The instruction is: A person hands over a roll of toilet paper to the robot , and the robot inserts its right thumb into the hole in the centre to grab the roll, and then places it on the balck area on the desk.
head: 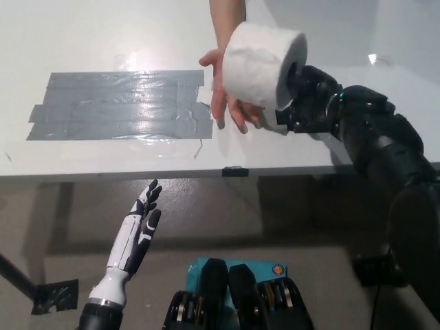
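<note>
One roll of toilet paper [260,63] was in the air above the white worktop [103,41], at about 1 o'clock in the head view. Its long axis lay nearly level and ran from the upper left to the lower right, and its open end with the hole faced the lower right, toward the right hand [306,103]. The black right hand was at the roll's hole end, touching it; part of the hand went into the centre hole, but how far the fingers were closed around the roll could not be seen. One person's hand [230,96] came down from 12 o'clock and was open under and behind the roll, with the palm turned to the roll and the fingers pointing down toward the worktop edge.

One dark grey taped area [117,104] lay flat on the worktop at about 10 o'clock, made from several shiny strips placed side by side, longer from left to right. The roll was well apart from it, to its right.

The white left hand [141,223] rested at about 7 o'clock, below the worktop edge, holding nothing, with the fingers apart and pointing up.

Under the worktop the floor [62,234] was grey-brown, and one small dark piece of tape [56,294] was on it at the lower left.
</note>
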Action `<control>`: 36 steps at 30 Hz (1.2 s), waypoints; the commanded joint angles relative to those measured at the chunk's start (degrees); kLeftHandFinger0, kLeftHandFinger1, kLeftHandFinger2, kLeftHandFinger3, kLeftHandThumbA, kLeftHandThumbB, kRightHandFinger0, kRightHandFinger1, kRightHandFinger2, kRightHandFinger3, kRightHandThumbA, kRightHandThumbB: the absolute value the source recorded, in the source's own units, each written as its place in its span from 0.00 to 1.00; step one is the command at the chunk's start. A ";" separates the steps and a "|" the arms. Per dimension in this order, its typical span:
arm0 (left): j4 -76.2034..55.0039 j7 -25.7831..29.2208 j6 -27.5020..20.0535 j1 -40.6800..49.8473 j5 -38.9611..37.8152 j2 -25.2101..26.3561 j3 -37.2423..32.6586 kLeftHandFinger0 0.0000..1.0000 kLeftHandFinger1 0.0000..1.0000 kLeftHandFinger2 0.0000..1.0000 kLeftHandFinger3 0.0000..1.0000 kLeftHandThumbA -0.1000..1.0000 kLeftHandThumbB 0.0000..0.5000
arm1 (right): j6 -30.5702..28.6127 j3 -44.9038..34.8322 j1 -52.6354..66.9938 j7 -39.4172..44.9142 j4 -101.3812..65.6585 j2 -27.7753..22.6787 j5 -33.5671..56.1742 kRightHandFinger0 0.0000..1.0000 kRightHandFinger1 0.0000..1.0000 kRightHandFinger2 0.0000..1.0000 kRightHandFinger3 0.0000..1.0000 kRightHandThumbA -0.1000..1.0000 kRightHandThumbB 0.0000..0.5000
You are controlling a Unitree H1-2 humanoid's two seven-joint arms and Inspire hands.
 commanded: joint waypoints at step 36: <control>0.08 1.79 -3.53 0.08 -0.02 1.26 0.34 1.00 1.00 1.00 1.00 1.00 0.18 | -6.87 40.99 -6.46 8.28 -6.90 -18.08 -13.86 0.30 0.82 1.00 1.00 0.00 0.30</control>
